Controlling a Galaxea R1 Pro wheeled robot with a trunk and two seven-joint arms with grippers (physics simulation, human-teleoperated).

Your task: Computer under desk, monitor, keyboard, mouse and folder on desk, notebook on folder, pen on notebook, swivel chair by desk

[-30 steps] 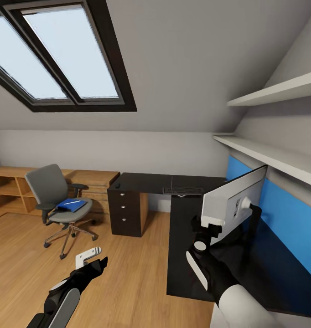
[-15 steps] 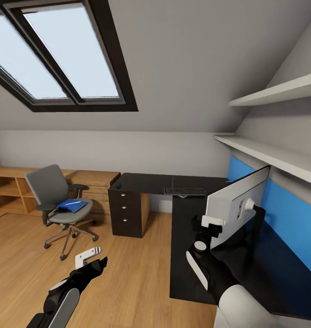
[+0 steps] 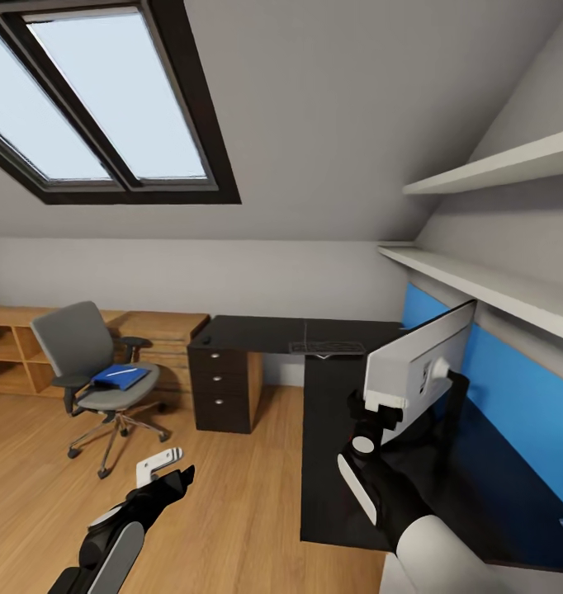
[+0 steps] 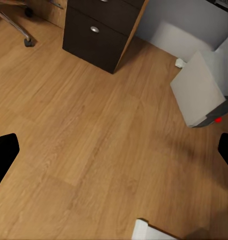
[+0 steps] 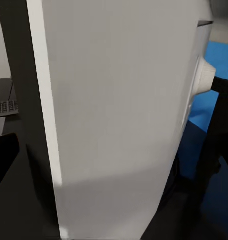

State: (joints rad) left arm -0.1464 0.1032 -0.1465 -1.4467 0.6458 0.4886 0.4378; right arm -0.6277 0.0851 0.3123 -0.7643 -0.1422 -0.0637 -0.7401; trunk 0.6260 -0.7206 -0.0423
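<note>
Crowding right pincer (image 3: 379,406) — monitor (image 3: 413,363), blue wall panel (image 3: 513,404)

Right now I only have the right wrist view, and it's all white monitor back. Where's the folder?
Observer: The folder lies on the seat of the swivel chair, which stands on the floor, apart from the drawer end of the desk.
Operator: Is the left gripper free to fetch it?
Observer: Yes. The left gripper is open and holds nothing, above the wood floor.
</note>
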